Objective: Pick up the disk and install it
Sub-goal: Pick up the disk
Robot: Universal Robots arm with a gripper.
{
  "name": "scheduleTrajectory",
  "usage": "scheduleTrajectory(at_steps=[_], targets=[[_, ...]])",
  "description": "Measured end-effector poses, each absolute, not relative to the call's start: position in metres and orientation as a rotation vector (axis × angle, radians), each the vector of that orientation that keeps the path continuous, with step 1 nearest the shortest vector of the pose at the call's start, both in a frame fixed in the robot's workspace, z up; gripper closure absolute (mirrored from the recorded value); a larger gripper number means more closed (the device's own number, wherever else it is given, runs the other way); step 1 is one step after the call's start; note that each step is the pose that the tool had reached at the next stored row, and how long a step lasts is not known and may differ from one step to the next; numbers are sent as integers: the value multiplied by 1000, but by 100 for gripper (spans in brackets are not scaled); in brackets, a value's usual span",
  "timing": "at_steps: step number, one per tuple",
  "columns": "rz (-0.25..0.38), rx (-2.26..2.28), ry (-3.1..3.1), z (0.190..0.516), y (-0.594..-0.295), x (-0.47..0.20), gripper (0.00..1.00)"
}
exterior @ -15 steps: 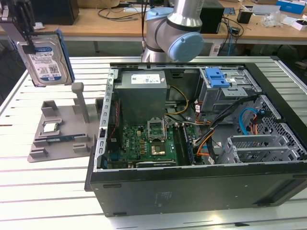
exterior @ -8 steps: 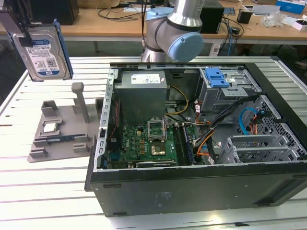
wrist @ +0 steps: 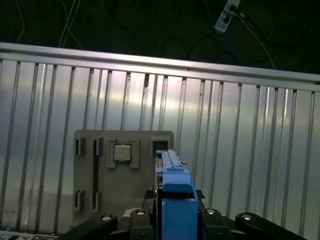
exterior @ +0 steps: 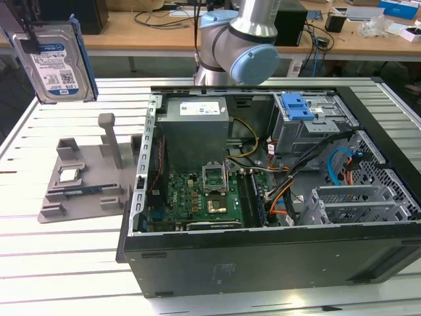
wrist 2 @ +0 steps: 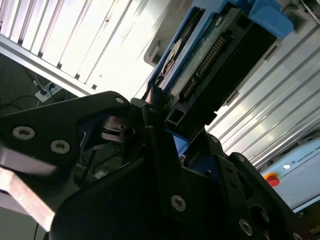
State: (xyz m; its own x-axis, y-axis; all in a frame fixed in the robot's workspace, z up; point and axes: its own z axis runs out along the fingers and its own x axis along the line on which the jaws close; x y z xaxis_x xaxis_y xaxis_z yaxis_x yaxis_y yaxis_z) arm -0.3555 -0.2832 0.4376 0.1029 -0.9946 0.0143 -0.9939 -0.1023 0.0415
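The disk (exterior: 56,66), a silver hard drive with a blue-and-white label in a blue bracket, hangs upright in the air at the exterior view's far left, above the grey holder (exterior: 85,181). My gripper (exterior: 29,41) is shut on its top edge. In the second wrist view the black fingers (wrist 2: 150,125) clamp the disk (wrist 2: 210,55), whose connector side shows. The first wrist view sees the disk (wrist: 175,192) edge-on, with the gripper (wrist: 172,220) around it.
The open computer case (exterior: 151,217) lies on the slatted metal table (exterior: 66,263), with a metal drive cage and blue latch (exterior: 297,105) at its back. A small silver chip (exterior: 71,174) sits in the grey holder. My arm (exterior: 243,39) stands behind the case.
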Motion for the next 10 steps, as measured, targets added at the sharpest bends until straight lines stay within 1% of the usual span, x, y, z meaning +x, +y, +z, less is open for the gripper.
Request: scheduleTrajectory(at_steps=[10], targets=[[-27, 2303, -2077, 460, -282, -355, 63]])
